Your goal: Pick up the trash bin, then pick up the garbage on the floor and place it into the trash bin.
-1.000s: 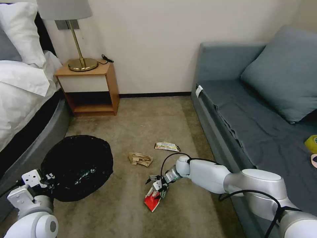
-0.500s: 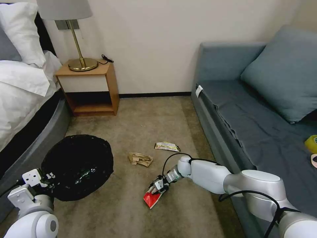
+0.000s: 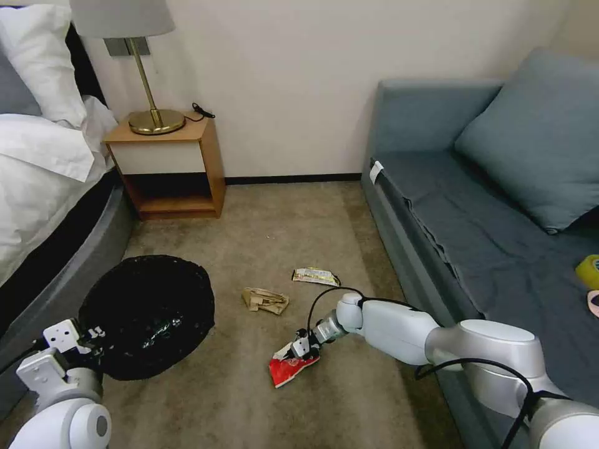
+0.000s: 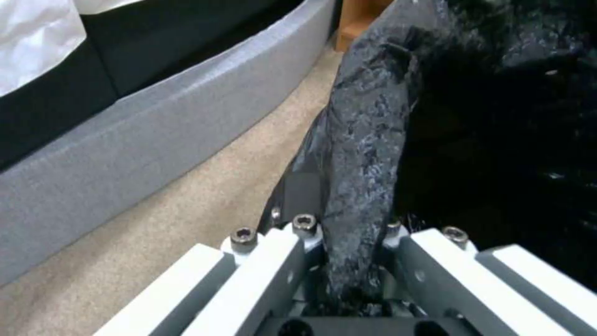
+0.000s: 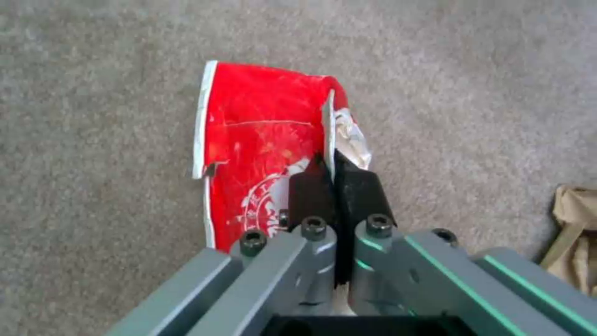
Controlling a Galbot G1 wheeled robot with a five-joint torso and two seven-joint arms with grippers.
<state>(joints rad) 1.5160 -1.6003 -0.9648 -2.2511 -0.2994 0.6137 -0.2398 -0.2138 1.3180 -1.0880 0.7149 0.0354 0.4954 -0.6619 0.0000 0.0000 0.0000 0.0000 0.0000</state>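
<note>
Your right pincer (image 5: 335,186) is clamped on the red wrapper (image 5: 261,154): the black fingertips (image 5: 308,193) are pressed together with a folded edge of the wrapper pinched between them. Half a second ago the pincer was down on the wrapper; a second ago its fingers stood spread just above it. Now the wrapper (image 3: 287,369) has only its edge gripped. To my eye that means the grasp has taken; whether the lift has started and the wrapper has left the carpet I cannot tell.

Your left pincer (image 4: 348,261), low at your left, is closed on the bin (image 3: 146,315) by its bag-covered rim, the crinkled black liner squeezed between the white fingers. The bin's mouth faces up and toward you beside the bed (image 3: 56,187), so it looks ready to receive.

Farther out, the tan packet (image 3: 265,300) lies just past the right pincer (image 3: 298,350), and the silvery wrapper (image 3: 316,275) beyond that, both untouched. Those two remain to be collected once the red one is dropped in.
</note>
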